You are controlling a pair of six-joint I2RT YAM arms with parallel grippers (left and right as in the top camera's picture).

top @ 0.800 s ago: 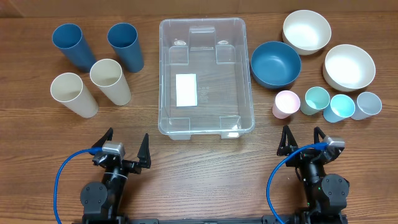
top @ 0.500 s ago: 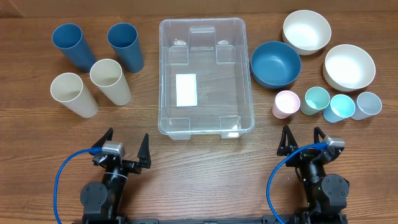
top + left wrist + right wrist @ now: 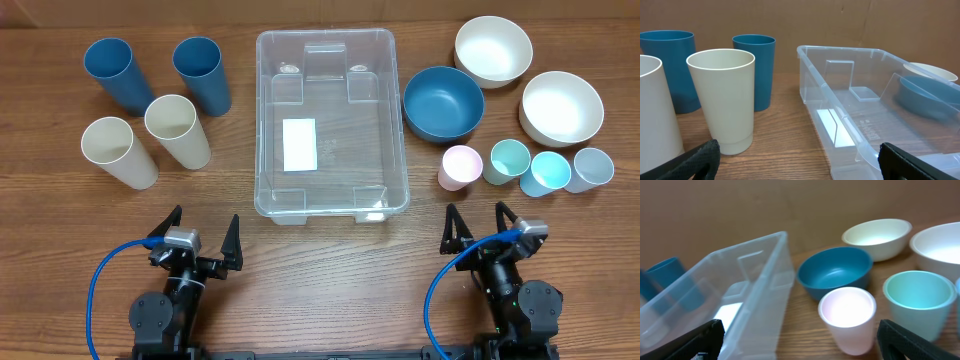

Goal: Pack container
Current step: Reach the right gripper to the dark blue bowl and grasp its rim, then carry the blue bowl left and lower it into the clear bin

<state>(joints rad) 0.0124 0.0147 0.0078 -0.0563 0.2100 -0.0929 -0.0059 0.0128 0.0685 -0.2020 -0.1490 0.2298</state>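
Squarely in the middle of the wooden surface (image 3: 320, 270) sat the clear plastic container (image 3: 350, 150), upright, a white label (image 3: 299, 144) on its bottom. Blue tumblers (image 3: 110, 72) and cream tumblers (image 3: 175, 128) stood to its left. A blue bowl (image 3: 443, 102) stood just beside its right wall, with a pink cup (image 3: 461, 166) nearer the robot. The left claw (image 3: 203, 225) and right claw (image 3: 475, 215) hung near the front edge, both released, jaws spread wide, grasping nothing.

Container (image 3: 345, 140) centre; tumblers (image 3: 178, 130) left of it, bowls (image 3: 443, 102) right

Black arms (image 3: 165, 300) carry looping blue cables (image 3: 92, 300), silver wrist blocks (image 3: 183, 238), pointed black fingers (image 3: 232, 238).
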